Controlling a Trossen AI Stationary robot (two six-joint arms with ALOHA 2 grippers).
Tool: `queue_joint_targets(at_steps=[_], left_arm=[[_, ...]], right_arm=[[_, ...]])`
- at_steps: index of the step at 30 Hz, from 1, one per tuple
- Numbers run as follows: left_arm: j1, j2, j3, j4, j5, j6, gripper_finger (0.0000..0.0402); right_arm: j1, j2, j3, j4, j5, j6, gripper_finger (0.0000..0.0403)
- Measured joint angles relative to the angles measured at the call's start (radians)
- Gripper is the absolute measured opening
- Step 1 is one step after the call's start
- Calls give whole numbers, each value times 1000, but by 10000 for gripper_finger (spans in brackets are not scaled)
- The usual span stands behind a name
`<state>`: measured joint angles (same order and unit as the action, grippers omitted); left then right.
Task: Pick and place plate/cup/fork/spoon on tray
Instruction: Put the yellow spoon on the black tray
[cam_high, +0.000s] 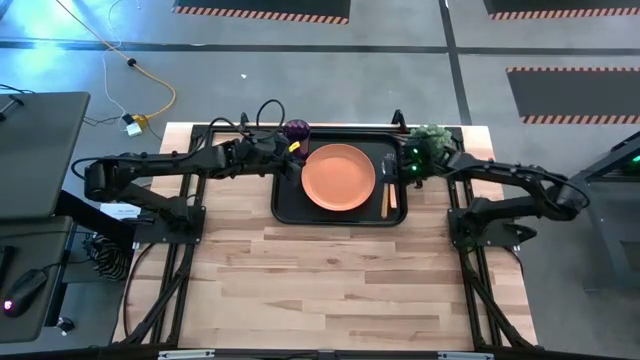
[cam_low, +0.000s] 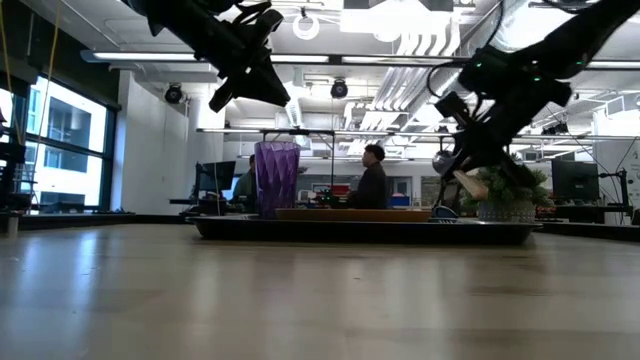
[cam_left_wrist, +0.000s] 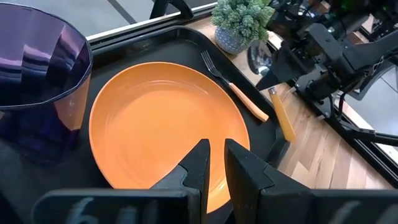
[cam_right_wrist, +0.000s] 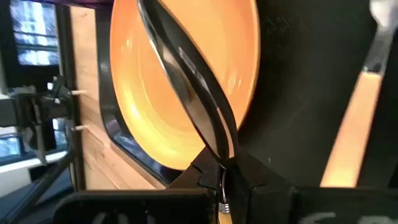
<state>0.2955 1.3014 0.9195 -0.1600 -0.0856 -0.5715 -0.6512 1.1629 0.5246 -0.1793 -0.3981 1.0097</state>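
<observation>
The black tray lies at the table's far middle. On it are the orange plate, the purple cup standing upright at its far left corner, and the fork lying flat to the right of the plate. My right gripper hovers over the tray's right edge, shut on the spoon. My left gripper hangs above the plate's left side, beside the cup. Its fingers stand a little apart with nothing between them. My right gripper pinches the spoon between its two fingers at the neck, where the metal meets the orange handle. The fingers slant down from the table's right side. The bowl sticks out beyond the fingertips, the handle hangs below, and the spoon is lifted clear of the tray.
A small potted plant stands just off the tray's far right corner, close behind my right gripper. The near half of the wooden table is bare. People sit at desks in the room beyond.
</observation>
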Motion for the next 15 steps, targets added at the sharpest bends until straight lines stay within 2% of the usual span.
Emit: queue_joint_targets(at_steps=[5,15], left_arm=[[0,0,0,-1,0,0,37],[0,0,0,-2,1,0,37]], right_arm=[[-27,118,52,-2,-38,-47,0],[-67,240,52,90,-98,-49,0]])
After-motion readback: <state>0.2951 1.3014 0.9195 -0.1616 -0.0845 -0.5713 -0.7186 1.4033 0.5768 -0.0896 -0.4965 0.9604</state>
